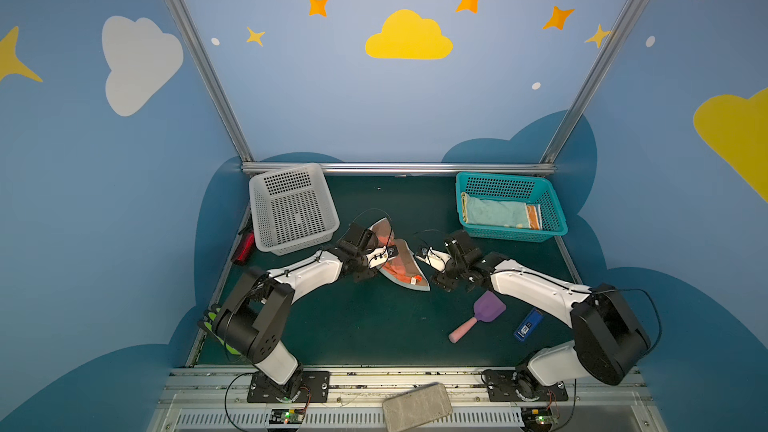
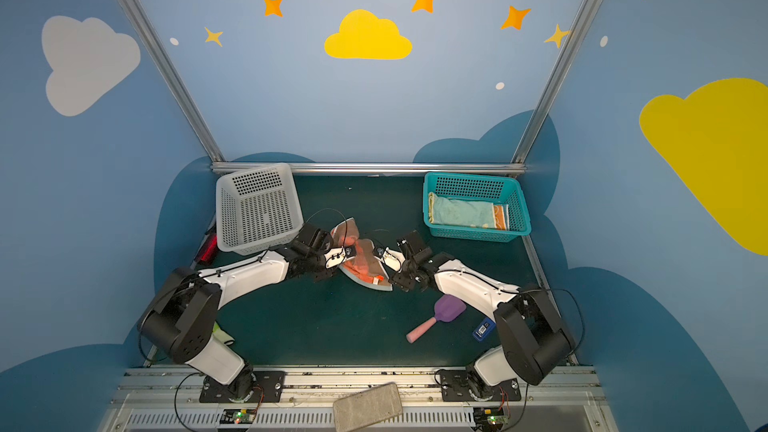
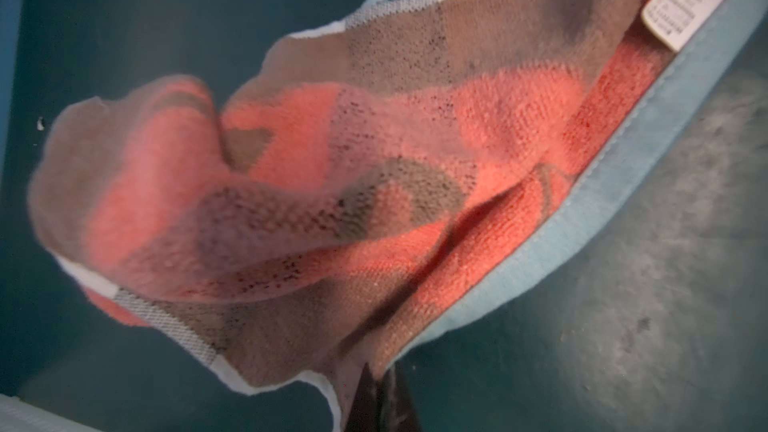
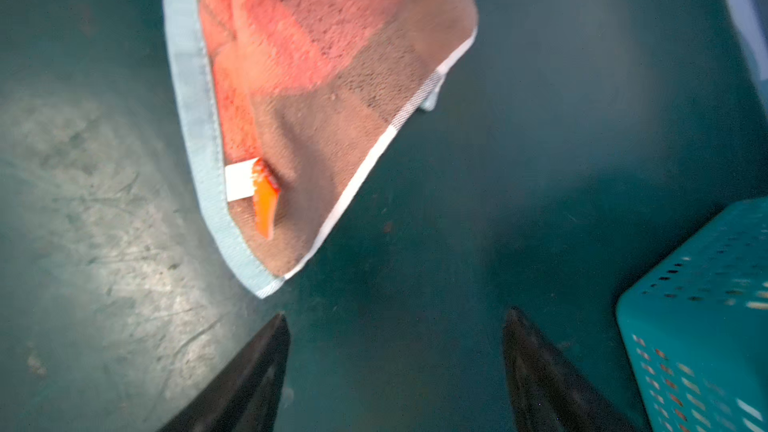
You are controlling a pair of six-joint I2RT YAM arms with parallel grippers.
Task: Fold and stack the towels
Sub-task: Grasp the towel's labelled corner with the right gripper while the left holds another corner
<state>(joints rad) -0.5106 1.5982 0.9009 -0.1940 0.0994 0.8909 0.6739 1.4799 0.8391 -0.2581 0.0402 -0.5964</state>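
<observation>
A salmon and brown towel (image 1: 402, 270) (image 2: 365, 271) with a pale blue hem lies crumpled at mid-table. My left gripper (image 1: 392, 252) (image 2: 353, 251) is shut on one edge of it. In the left wrist view, the cloth (image 3: 374, 160) bunches right at the closed jaws (image 3: 379, 380). My right gripper (image 1: 419, 253) (image 4: 397, 313) stands open just off the towel's label corner (image 4: 291, 209), with nothing between its fingers. Folded towels, one pale blue-yellow (image 1: 492, 211) (image 2: 459, 211) and one orange (image 1: 533, 216), lie in the teal basket (image 1: 515, 233) (image 2: 478, 234).
An empty grey basket (image 1: 286, 170) stands at the back left. A purple scoop with a pink handle (image 1: 484, 313) and a small blue box (image 1: 528, 324) lie near the right arm. A lime-green glove (image 1: 214, 320) shows behind the left arm. A red object (image 1: 245, 248) sits at the left edge.
</observation>
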